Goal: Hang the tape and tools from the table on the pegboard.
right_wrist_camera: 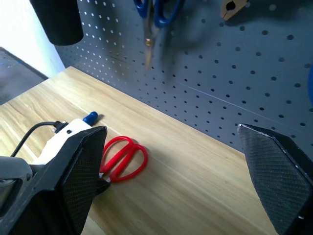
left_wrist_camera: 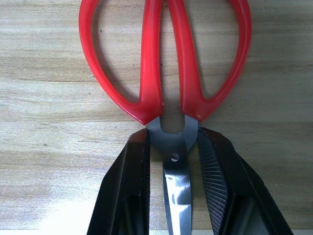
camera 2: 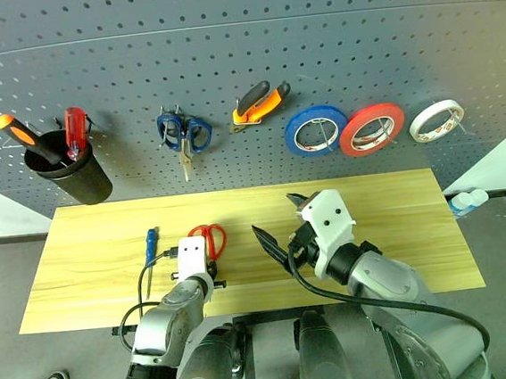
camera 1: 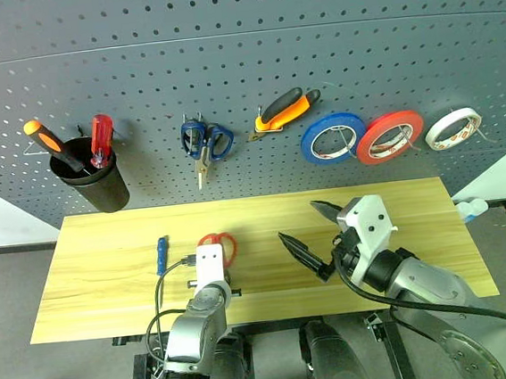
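Observation:
The red-handled scissors lie flat on the light wood table. My left gripper is shut on them at the pivot, one black finger on each side of the blades. A slim blue screwdriver lies on the table just left of the scissors. My right gripper hovers open above the table's middle, holding nothing. On the dark pegboard hang the orange-and-black pliers and, at the far right, the white tape roll.
On the pegboard, a black cup at the left holds an orange and a red screwdriver. Blue-handled scissors, a blue roll and a red roll also hang there. A small bottle stands off the table's right end.

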Available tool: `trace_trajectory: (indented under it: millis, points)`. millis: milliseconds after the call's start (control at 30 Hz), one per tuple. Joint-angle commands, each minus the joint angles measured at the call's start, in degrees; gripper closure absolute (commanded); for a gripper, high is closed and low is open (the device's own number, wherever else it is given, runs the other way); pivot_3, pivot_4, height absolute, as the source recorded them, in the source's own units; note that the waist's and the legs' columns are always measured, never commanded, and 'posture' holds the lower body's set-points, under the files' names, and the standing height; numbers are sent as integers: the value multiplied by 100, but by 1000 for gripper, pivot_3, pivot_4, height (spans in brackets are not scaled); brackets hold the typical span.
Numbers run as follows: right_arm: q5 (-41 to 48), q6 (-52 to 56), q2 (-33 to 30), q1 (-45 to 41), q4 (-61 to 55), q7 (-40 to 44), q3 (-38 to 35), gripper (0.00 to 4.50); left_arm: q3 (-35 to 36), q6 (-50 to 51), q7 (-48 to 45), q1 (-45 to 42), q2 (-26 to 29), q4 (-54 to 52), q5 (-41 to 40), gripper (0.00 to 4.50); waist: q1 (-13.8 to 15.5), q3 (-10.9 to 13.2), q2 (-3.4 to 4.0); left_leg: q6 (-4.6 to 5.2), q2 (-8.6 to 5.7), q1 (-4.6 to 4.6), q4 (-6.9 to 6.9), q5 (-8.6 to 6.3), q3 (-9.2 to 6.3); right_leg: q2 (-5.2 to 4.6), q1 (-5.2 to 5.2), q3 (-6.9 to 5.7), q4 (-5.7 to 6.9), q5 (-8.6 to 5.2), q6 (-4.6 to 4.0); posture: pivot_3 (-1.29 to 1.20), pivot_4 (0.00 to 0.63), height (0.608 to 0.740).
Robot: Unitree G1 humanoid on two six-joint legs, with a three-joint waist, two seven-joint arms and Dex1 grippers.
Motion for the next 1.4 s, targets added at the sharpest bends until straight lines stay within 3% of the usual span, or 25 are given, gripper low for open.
trace_trajectory:
  millis: [33, 600, 1033, 1267, 1400]
  points:
    - [-29, -102, 27, -53, -187, 48, 12, 0, -183, 23, -68, 85, -238, 209, 91, 3455, 5, 11, 4, 0, 0, -1, 0, 0, -1, 0, 0, 0, -2, 0, 1, -51, 284, 723]
    - [579, -61, -334, 52, -270, 784, -482, 0, -616, -614, -556, -34, 51, -254, 534, 3455, 17, 67, -6, 1, -2, -89, 9, -1, -4, -4, -69, -5, -22, 6, 11, -50, 268, 723]
    - [542, -174, -466, -5, -88, 916, -617, 0, -1429, -1455, -1044, 128, 411, -764, 1150, 3455, 14, 68, -7, -1, -4, -104, 9, 0, 0, -7, -89, -3, -18, 7, 10, -40, 257, 723]
    - [841, -349, -728, 314, -173, 1426, -1045, 0, -1642, -2072, -1322, 95, 700, -798, 1442, 3455, 25, 67, -7, -1, -5, -105, 10, 1, 0, -8, -89, -3, -18, 7, 10, -41, 257, 723]
    - [1023, -642, -955, 799, -153, 1892, -1671, 0, -1695, -2664, -1462, 154, 949, -810, 1614, 3455, 26, 68, -7, 4, -6, -106, 10, -2, 1, -9, -88, -3, -18, 7, 10, -42, 258, 723]
